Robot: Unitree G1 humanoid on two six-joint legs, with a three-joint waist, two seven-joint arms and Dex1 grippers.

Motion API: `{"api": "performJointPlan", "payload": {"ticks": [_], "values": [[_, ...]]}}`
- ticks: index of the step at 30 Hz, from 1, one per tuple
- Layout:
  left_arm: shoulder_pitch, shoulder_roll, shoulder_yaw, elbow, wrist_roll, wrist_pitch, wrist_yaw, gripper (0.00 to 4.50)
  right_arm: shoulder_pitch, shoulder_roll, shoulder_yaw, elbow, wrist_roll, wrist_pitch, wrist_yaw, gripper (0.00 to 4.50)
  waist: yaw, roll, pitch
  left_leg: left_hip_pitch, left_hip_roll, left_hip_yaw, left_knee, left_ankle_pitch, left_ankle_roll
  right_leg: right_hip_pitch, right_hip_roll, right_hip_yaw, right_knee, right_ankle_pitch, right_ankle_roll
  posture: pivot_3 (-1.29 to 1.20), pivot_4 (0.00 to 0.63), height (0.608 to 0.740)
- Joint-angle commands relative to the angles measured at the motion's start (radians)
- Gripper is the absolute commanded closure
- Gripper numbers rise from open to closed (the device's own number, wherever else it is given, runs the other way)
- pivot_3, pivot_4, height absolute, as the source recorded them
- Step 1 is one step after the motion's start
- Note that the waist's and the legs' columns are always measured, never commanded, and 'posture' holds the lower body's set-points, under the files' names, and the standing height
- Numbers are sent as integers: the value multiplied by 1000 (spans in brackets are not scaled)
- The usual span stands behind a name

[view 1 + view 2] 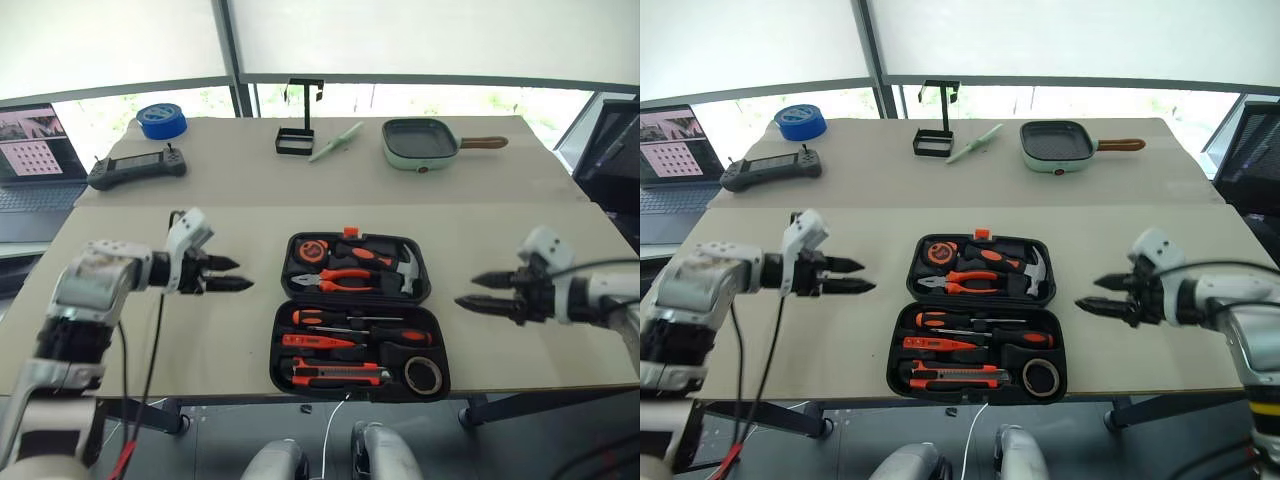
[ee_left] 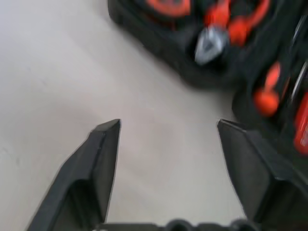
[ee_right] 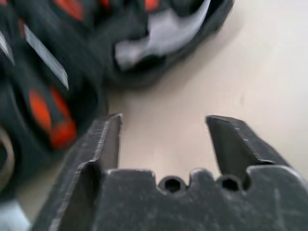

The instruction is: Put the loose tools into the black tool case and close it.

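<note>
Both grippers were spread open and empty when I checked: my left gripper [image 1: 232, 274] hung over the table [image 1: 150, 340] on one side of the tool case [image 1: 357, 314], my right gripper [image 1: 478, 292] on the other, each pointing inward at it. That case lay open at the table's near edge. Its near half held two screwdrivers [image 1: 345, 318], a thin screwdriver [image 1: 368, 331], the knife [image 1: 338, 375] and a tape roll [image 1: 424, 375] (pliers [image 1: 346, 281] and hammer [image 1: 400, 268] sat in the far half).
</note>
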Motion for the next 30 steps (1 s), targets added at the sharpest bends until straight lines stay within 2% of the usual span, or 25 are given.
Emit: {"api": "performJointPlan", "payload": {"ticks": [1,6,13,17,18,23,26,27,30], "values": [[-92,-87,34,88,-23,176,140,293,-120,85,-2,69,23,171,-141,39,-1,0,0,-1,0,0,0,0,0,-1,0,0,0,0,0,0,150,740],[-113,-154,-1,135,-16,173,191,293,-219,186,13,177,7,228,-242,39,-5,0,0,-2,-1,1,0,0,0,-3,0,0,7,0,0,0,150,740],[-147,-215,12,218,-13,140,256,293,-243,226,79,224,-25,200,-291,39,-5,0,0,-2,-2,1,2,0,-1,-4,-1,0,10,0,0,0,150,740],[-138,-223,7,216,-14,116,265,1254,-267,253,73,273,-44,184,-334,936,-13,0,0,0,-2,2,2,0,-1,-4,-1,1,12,0,0,0,150,740],[-138,-228,12,219,-16,114,275,1762,-268,254,74,274,-41,184,-331,1411,-13,0,0,0,-2,2,2,1,-2,-4,-1,1,12,0,0,0,150,740],[-134,-240,22,218,-22,112,292,3487,-260,253,79,236,-20,209,-330,3048,-14,0,-1,1,-2,2,2,1,-2,-3,-1,0,12,0,0,0,150,740],[-131,-243,30,214,-30,111,298,4366,-256,258,81,218,-16,214,-335,3986,-10,1,-1,3,-2,2,2,1,-2,-1,-1,1,12,0,0,0,150,740],[-130,-245,35,213,-33,113,302,4500,-253,259,82,212,-16,214,-337,4379,-10,0,-1,3,-2,2,2,1,-2,-1,-1,1,12,0,0,0,150,740],[-122,-249,43,193,-45,126,305,4500,-246,267,76,187,-8,227,-345,4450,-10,1,-1,4,-2,2,2,1,-2,0,-1,1,12,0,0,0,150,740]]}}
